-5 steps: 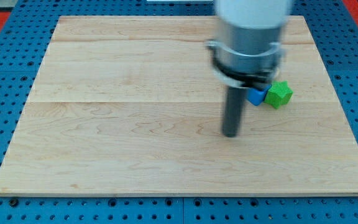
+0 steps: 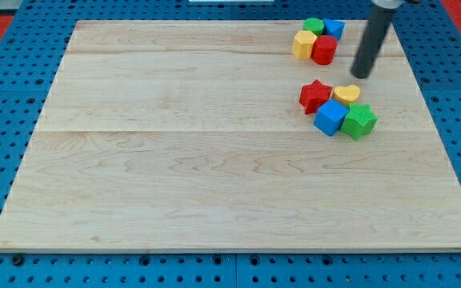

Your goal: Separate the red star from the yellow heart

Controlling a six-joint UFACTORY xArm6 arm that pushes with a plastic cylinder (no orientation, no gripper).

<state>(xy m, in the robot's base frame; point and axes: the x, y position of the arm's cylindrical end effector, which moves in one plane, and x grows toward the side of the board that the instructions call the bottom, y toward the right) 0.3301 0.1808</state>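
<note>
My tip [image 2: 362, 75], a bare rod with no pincer, is hovering just above-right of the yellow heart [image 2: 346, 94], which is touching the red star [image 2: 315, 96].

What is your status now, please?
My tip above-right of the lower cluster, touching nothing. Red star block against yellow heart block, not separated. Blue cube block and green block crowd below.
</note>
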